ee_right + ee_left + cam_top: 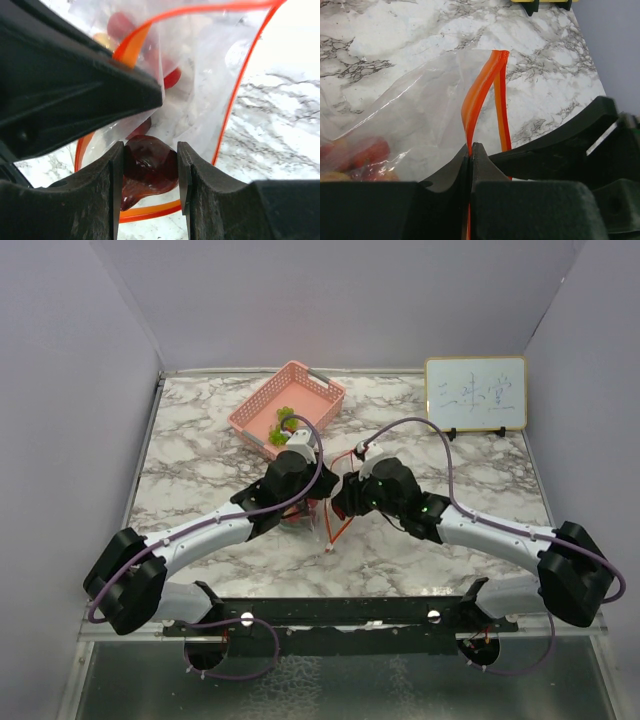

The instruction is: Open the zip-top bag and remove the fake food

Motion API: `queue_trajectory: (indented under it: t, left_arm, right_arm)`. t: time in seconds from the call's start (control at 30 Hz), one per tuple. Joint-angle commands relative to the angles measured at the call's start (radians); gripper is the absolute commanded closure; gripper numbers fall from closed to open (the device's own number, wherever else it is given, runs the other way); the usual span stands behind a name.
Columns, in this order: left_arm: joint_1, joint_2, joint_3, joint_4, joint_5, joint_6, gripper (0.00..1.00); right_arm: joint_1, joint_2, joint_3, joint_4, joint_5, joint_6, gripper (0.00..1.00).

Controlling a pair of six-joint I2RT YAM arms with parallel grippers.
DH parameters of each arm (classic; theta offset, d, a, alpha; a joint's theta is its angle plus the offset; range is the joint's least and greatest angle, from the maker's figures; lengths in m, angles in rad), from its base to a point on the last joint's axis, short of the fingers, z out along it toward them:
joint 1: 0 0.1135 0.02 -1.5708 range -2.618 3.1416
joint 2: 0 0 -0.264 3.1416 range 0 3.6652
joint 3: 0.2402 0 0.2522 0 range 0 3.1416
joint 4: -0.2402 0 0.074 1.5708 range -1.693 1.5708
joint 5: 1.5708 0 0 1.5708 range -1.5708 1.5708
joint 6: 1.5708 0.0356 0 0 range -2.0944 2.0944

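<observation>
The zip-top bag (328, 518) lies at mid-table between both grippers, its mouth open. My left gripper (470, 150) is shut on one side of the red-orange zip strip (478, 95) and holds the clear bag (420, 105) up. Red fake food (367, 154) shows through the plastic. My right gripper (150, 165) is at the bag's mouth (200, 75), shut on a glossy dark red piece (150, 170). More red pieces (120, 25) lie deeper in the bag. In the top view the grippers (300, 502) (342, 502) almost touch.
A pink mesh basket (293, 377) with green grape-like pieces (283, 424) stands at the back, just behind the left gripper. A small whiteboard (475, 393) stands at the back right. The left gripper's black body (75, 85) crowds the right wrist view.
</observation>
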Motion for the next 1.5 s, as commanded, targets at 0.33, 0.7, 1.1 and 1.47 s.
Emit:
queue_trajectory:
  t: [0.33, 0.7, 1.1, 1.47]
  left_arm:
    - [0.017, 0.013, -0.043, 0.065, -0.004, -0.021, 1.0]
    - [0.018, 0.012, -0.068, 0.075, -0.001, -0.028, 1.0]
    - [0.021, -0.012, -0.106, 0.087, 0.008, -0.041, 1.0]
    - [0.023, -0.053, -0.125, 0.064, 0.007, -0.044, 1.0]
  right_arm:
    - [-0.034, -0.152, 0.127, -0.154, 0.111, -0.115, 0.73]
    - [-0.167, -0.048, 0.278, -0.125, 0.048, -0.187, 0.73]
    - [-0.245, 0.399, 0.671, -0.049, -0.097, -0.208, 0.72]
    - [-0.245, 0.893, 1.119, -0.025, -0.227, -0.265, 0.7]
